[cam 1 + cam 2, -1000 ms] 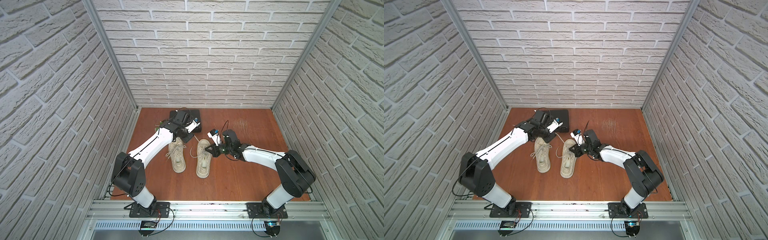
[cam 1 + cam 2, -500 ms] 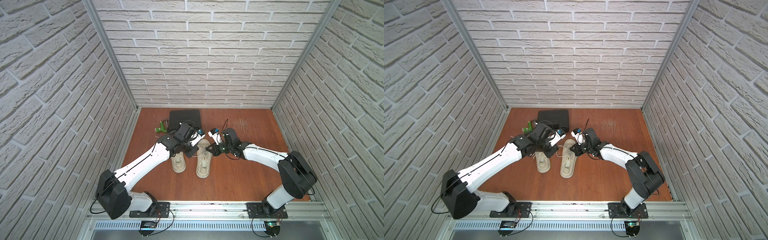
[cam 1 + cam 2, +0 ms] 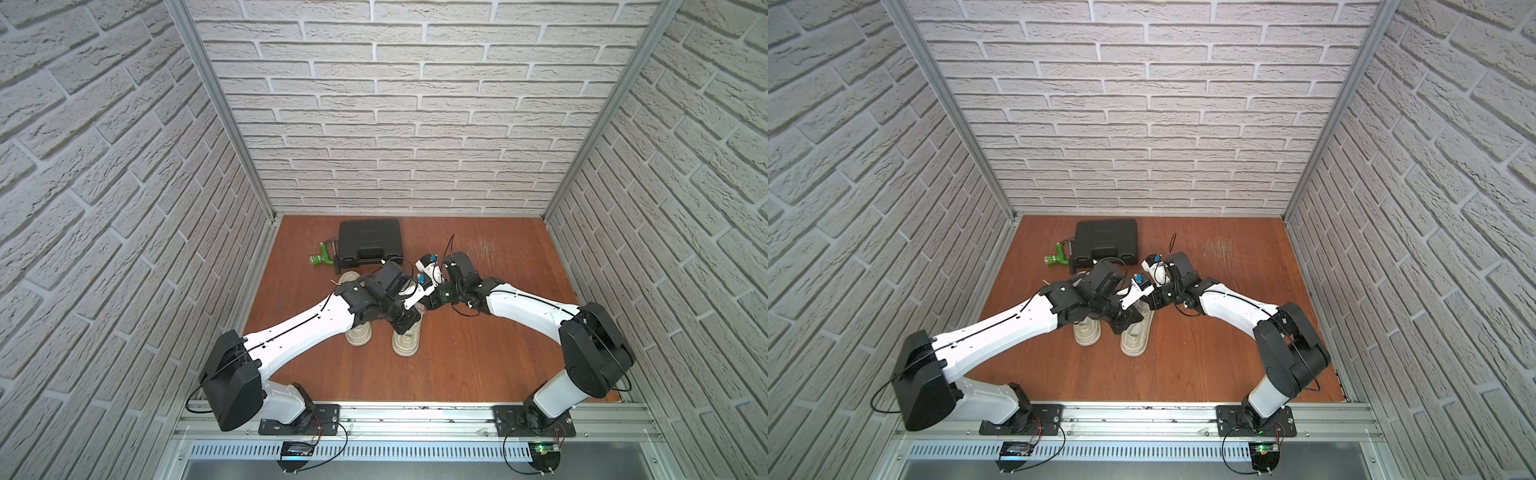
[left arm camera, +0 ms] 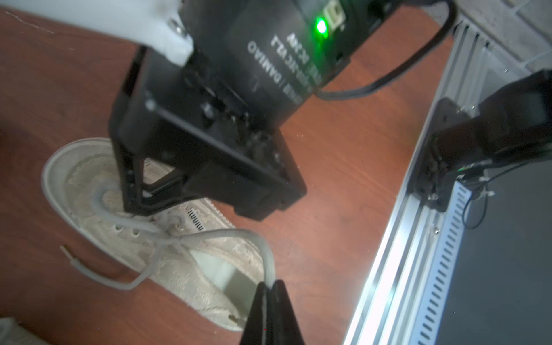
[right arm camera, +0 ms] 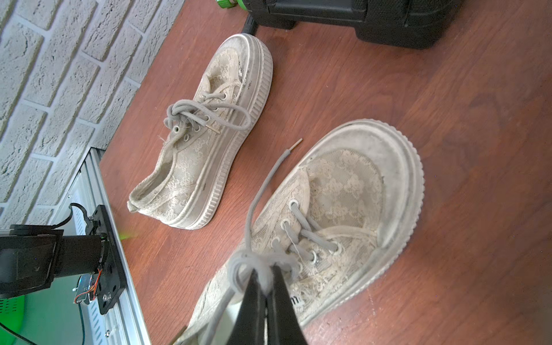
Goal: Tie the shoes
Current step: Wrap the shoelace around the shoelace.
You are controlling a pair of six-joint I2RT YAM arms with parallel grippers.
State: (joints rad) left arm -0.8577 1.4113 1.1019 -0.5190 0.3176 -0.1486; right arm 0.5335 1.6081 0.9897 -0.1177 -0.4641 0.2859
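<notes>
Both top views look down from high above the front edge of the table (image 3: pixel 478 365), toward the back wall (image 3: pixel 395 124), and share it all. The wrist views sit very close behind the left gripper (image 4: pixel 270 285) and right gripper (image 5: pixel 265 273); both see the same shoe (image 5: pixel 343 185).

A robot lab test cell. White brick-pattern panels (image 3: pixel 415 104) fill the upper frame, boxing a brown board (image 3: pixel 478 365) — an aluminium rail (image 3: pixel 415 415) along the bottom edge carries bolted arm mounts (image 3: pixel 509 419).
</notes>
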